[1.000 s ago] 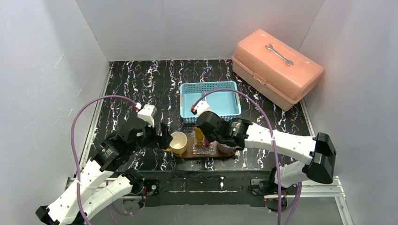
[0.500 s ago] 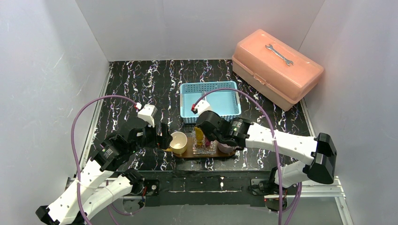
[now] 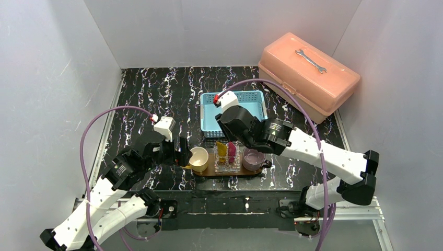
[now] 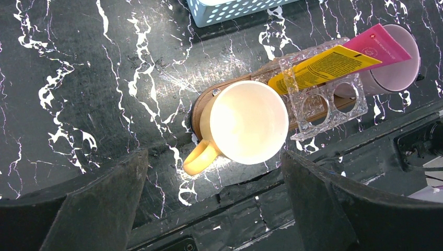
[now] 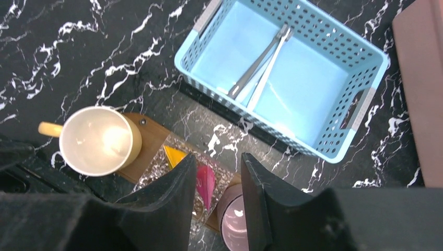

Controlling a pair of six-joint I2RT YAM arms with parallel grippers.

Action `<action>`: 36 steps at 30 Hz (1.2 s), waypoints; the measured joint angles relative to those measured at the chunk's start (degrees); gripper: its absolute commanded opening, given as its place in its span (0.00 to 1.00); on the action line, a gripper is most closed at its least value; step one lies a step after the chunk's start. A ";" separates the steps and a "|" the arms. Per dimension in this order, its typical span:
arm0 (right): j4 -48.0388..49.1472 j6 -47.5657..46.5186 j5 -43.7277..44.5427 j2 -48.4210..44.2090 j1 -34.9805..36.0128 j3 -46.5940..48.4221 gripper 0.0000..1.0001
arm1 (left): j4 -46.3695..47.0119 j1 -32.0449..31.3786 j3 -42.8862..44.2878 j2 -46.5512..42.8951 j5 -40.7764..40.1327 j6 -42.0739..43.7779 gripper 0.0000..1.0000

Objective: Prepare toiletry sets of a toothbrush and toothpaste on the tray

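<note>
Rising off the tray (image 5: 150, 140), the right end effector (image 5: 218, 172) has drawn back toward the basket (image 5: 365, 104), its fingers now parted and empty. Yellow toothpaste (image 4: 324, 65) and pink toothpaste (image 4: 384, 44) lean side by side in the clear holder (image 4: 326, 102) on the tray. Thin pale toothbrushes (image 5: 264, 65) lie in the basket. The left end effector (image 4: 213, 157) gapes wide by the cream cup (image 4: 248, 123), gripping nothing.

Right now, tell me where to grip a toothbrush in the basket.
Take the white toothbrush mid-handle, from straight above, with the jaws across the shaft. It lies flat on the basket floor. Its lower half splays clear of its neighbour, while the far ends bunch together.
</note>
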 measured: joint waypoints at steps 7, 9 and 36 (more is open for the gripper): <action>-0.37 -2.95 0.39 5.55 -2.60 5.64 0.47 | 0.00 0.00 0.00 -0.02 0.02 0.00 0.99; -0.42 -3.72 -0.70 7.72 -4.28 6.60 0.48 | 0.00 0.00 0.00 -0.02 0.02 0.00 0.99; 3.04 -5.73 -20.04 33.07 -26.73 16.33 0.50 | 2.25 0.00 -1.57 2.21 5.14 1.11 0.99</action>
